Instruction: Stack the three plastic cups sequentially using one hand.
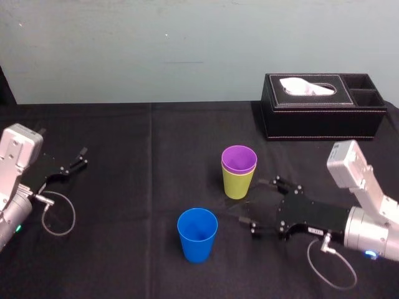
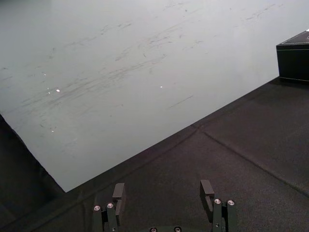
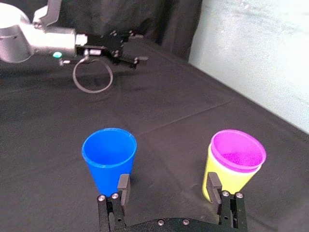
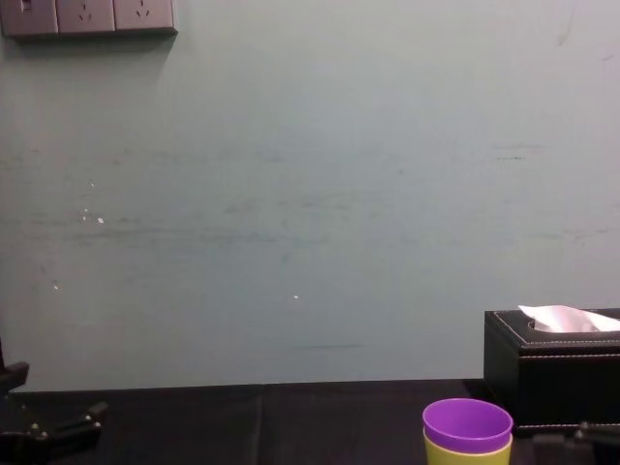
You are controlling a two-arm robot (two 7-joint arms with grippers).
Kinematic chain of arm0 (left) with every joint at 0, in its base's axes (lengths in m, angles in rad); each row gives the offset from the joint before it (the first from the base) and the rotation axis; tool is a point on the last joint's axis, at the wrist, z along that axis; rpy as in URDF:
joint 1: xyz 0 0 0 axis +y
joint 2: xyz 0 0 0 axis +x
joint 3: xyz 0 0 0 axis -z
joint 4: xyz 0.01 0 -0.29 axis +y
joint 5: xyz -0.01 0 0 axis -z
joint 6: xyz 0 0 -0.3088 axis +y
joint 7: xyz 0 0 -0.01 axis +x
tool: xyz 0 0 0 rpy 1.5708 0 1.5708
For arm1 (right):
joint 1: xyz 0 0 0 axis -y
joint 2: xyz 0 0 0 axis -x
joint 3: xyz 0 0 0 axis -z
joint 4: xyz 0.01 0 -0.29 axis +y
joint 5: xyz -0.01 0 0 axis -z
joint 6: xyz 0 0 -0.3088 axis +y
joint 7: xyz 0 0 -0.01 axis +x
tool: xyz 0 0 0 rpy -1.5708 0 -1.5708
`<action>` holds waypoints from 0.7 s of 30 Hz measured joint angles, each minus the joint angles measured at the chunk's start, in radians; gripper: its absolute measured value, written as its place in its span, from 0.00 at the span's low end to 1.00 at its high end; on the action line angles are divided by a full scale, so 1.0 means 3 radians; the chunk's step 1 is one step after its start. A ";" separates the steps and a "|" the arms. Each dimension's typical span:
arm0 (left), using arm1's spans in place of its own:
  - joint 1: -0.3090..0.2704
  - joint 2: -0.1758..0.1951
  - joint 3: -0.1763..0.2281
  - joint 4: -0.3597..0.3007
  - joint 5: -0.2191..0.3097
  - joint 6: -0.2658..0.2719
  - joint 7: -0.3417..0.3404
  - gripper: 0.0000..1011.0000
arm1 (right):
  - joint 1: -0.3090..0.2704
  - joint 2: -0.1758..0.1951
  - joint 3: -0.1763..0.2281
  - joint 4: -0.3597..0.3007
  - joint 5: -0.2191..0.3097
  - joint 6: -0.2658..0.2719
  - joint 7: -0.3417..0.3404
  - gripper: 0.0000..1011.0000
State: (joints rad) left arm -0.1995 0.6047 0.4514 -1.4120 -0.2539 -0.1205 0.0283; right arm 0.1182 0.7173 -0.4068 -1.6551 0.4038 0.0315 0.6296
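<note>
Item one, purple cup (image 1: 239, 158): upright, nested inside the lime yellow-green cup (image 1: 237, 184), its rim standing a little above the lime rim; the pair sits near the middle of the counter (image 1: 137, 205), which is covered in black cloth. Item two, blue cup (image 1: 197, 234): upright, mouth open, alone on the cloth, nearer the robot and to the left of the nested pair, apart from it. Item three, right claw (image 1: 257, 200): low over the counter to the right of the blue cup and just beside the nested pair on the near side, fingers spread wide, touching no cup; in the right wrist view one finger lines up in front of the blue cup and the other in front of the lime cup. Item four, left claw (image 1: 76, 161): far out at the left edge of the counter, well apart from all cups, fingers spread apart. Item five, black stitched tissue box (image 1: 324, 107): at the back right of the counter against the pale wall, white tissue showing at its slot, behind the nested cups.
</note>
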 joint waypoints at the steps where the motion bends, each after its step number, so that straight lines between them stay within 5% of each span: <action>1: 0.0000 0.0000 0.0000 0.0000 0.0000 0.0000 0.0000 1.00 | -0.0005 0.0002 -0.0008 0.0011 0.0002 -0.0011 0.0009 0.99; 21: 0.0000 0.0000 0.0000 0.0000 0.0000 0.0000 0.0000 1.00 | 0.0113 -0.0075 -0.0290 0.0368 0.0212 -0.0171 0.0400 0.99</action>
State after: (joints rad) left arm -0.1995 0.6047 0.4514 -1.4120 -0.2539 -0.1205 0.0282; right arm 0.1520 0.6947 -0.4939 -1.5446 0.4675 -0.0199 0.7495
